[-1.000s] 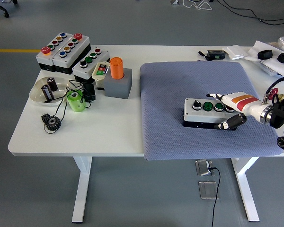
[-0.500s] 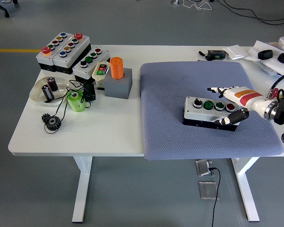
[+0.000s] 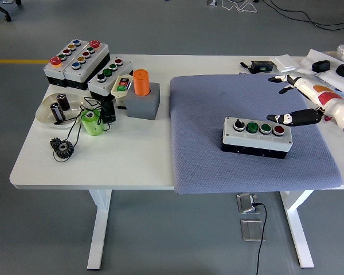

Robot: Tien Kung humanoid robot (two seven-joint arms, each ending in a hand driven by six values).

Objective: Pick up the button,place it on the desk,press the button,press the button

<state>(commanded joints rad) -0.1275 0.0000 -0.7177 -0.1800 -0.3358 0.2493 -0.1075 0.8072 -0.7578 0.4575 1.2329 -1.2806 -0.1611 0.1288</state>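
The right arm was cut off by the frame's right edge, beside the grey mat; clutter beyond it ran off-frame too.

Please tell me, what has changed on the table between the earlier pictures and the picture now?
The robot's white right hand let go of the grey button box with four controls and drew back up and to the right, fingers spread; it now hovers off the box's right end. The box stayed on the blue-grey fabric mat. The things on the table's left did not move.
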